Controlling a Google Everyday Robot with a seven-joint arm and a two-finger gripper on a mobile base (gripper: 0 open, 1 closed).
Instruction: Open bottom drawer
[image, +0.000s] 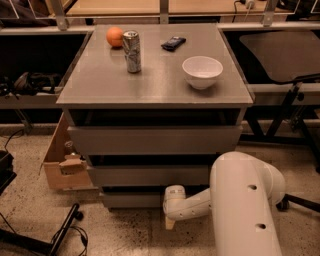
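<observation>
The grey cabinet (150, 85) has three drawer fronts. The bottom drawer (131, 200) is the lowest and narrowest-looking front, just above the floor, below the middle drawer (147, 176). None of its inside tray shows. My gripper (170, 220) is at the end of my white arm (245, 210), low down by the right part of the bottom drawer's front and close to the floor. The arm hides the right ends of the middle and bottom drawers.
On the cabinet top stand an orange (114, 36), a soda can (132, 51), a dark flat object (173, 43) and a white bowl (202, 71). A cardboard box (62, 160) sits on the floor at the left, with cables and a black stand at the front left. A chair base (300, 200) is at the right.
</observation>
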